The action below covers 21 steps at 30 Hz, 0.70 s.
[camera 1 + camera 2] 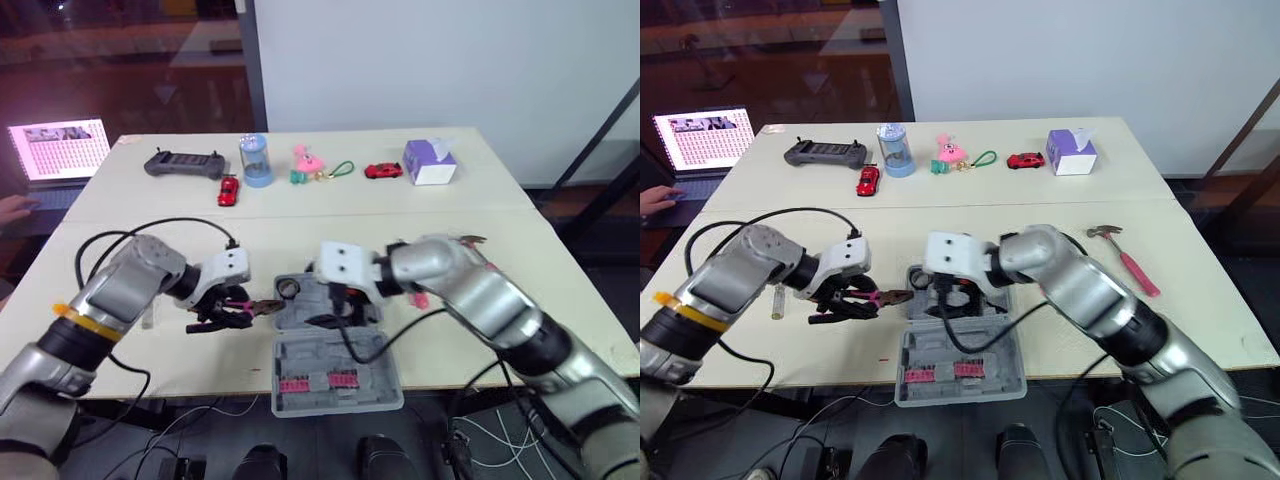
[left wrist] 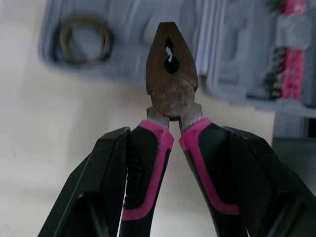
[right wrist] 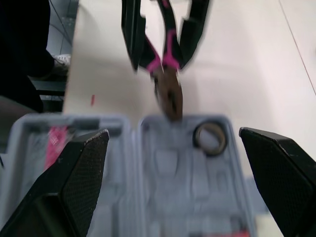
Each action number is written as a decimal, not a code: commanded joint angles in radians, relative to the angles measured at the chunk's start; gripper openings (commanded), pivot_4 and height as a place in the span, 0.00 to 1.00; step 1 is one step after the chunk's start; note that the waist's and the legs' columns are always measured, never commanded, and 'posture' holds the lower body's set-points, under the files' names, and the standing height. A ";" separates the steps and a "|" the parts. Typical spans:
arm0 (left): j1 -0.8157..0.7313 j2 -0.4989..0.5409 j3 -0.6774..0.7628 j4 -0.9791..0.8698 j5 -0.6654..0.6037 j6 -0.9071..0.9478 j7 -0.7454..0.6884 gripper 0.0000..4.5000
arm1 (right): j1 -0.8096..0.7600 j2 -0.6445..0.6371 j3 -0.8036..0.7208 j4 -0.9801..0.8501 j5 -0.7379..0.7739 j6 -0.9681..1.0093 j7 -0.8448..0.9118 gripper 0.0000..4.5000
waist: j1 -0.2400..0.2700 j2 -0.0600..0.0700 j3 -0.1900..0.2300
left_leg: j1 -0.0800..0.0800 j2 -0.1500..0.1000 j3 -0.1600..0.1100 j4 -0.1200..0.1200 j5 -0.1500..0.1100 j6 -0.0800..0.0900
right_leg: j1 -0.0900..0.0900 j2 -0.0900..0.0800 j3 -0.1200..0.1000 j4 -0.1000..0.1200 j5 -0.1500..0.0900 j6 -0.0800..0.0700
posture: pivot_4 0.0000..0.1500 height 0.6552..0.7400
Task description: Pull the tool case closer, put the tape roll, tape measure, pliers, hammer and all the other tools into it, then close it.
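The left arm (image 1: 125, 285) was bent at the elbow and reached in toward the middle. The left gripper (image 2: 175, 134) squeezed the handles of the pliers (image 2: 173, 84), one black finger on each side. The right arm (image 1: 480, 295) reached across from the other side. The right gripper (image 3: 174, 136) had its two fingers (image 3: 74, 182) spread wide apart. The two grippers faced each other, near but not touching.

Table (image 1: 970, 215) w/ open tool case (image 1: 958, 347), hammer (image 1: 1126, 260), tissue box (image 1: 1071, 152), controller (image 1: 825, 153).
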 commanded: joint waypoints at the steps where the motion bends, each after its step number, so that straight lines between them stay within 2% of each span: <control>1: -0.063 -0.037 -0.025 0.023 0.026 -0.039 -0.048 0.54 | -0.057 0.080 0.039 0.079 -0.034 0.026 -0.003 1.00 | -0.006 0.000 0.000 | 0.000 0.000 0.000 0.000 0.000 0.000 | 0.000 0.000 0.000 0.000 0.000 0.000 | 1.00 1.00; 9: -0.118 -0.100 -0.030 0.048 0.047 -0.078 -0.082 0.54 | -0.069 0.148 0.060 0.166 -0.067 0.062 0.003 1.00 | -0.026 0.000 0.000 | -0.001 0.000 0.000 0.000 0.000 0.000 | -0.003 0.000 0.000 0.002 0.000 0.000 | 1.00 1.00; 21: -0.116 -0.098 -0.017 0.035 0.056 -0.102 -0.095 0.54 | -0.035 0.146 0.062 0.215 -0.097 0.061 0.025 1.00 | -0.041 0.000 0.000 | 0.000 0.000 0.000 0.000 0.000 0.000 | -0.003 0.000 0.000 0.003 0.000 0.000 | 1.00 1.00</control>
